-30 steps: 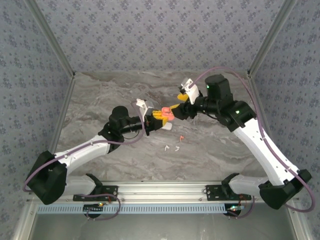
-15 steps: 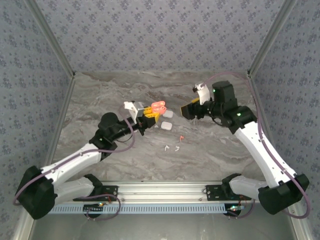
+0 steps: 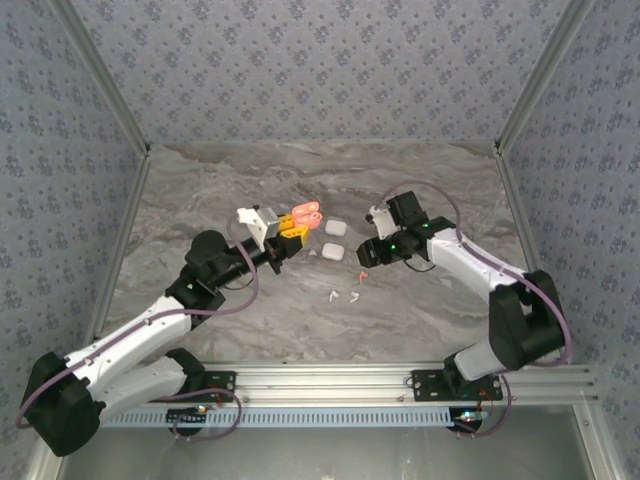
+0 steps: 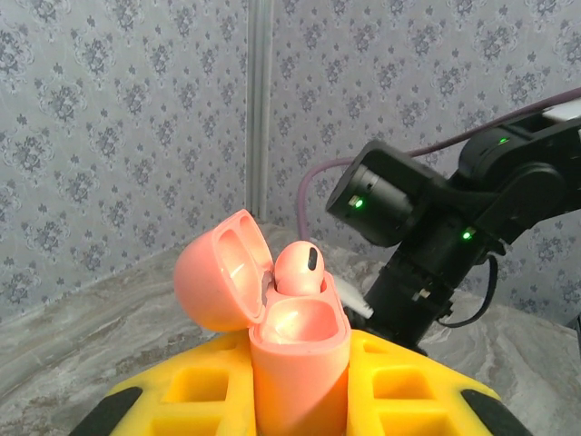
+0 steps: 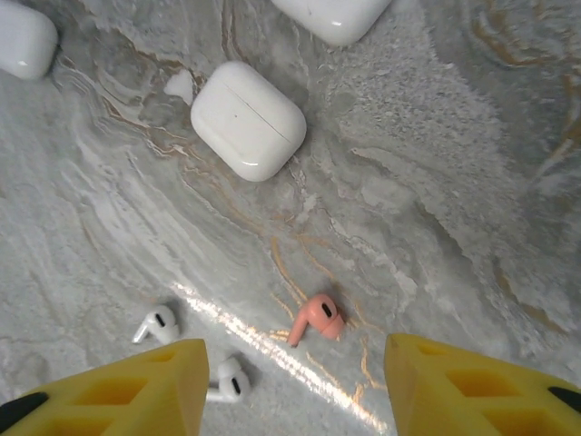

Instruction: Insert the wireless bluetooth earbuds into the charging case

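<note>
Pink charging case [image 4: 300,341] gripped by left gripper [image 4: 300,404].
Lid is opened; right gripper [image 5: 296,386] is held spread above a loose pink earbud [image 5: 318,318].

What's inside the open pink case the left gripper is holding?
One pink earbud sits in the pink charging case, head poking above the rim. Its stem is hidden behind the case wall; the second well is empty.

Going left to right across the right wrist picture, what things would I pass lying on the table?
white case at the left edge → white earbud → second white earbud → second white case → pink earbud → third white case at the top edge
</note>
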{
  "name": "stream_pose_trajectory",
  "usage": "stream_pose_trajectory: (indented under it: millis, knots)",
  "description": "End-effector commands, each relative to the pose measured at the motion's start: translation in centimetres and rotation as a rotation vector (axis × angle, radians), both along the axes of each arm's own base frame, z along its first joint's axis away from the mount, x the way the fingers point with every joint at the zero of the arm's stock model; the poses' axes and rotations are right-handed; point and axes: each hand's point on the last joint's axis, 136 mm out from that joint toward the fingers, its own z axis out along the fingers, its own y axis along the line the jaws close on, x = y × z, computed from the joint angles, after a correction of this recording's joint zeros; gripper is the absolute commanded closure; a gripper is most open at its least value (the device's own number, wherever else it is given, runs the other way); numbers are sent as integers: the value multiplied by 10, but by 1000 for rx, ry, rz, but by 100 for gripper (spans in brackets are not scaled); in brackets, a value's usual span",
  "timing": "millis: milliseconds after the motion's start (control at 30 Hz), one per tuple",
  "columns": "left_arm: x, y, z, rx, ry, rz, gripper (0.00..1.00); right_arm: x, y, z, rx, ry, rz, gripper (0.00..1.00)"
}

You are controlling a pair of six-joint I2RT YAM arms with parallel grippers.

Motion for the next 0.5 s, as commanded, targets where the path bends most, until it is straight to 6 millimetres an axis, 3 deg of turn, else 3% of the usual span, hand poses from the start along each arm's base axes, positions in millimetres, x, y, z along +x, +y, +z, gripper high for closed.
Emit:
stream_pose_trajectory:
  millis: [0,100,467]
  knots:
    - [0,0,6,-6,-22,6,100,10,10,-16,-7,-16,50,47]
    - [1,-1,6,-6,-21,6,100,13,18,-32,-7,7,72,53]
    - [2,0,1,-1,-3,12,100,2,23,-76,-118,101,115,57]
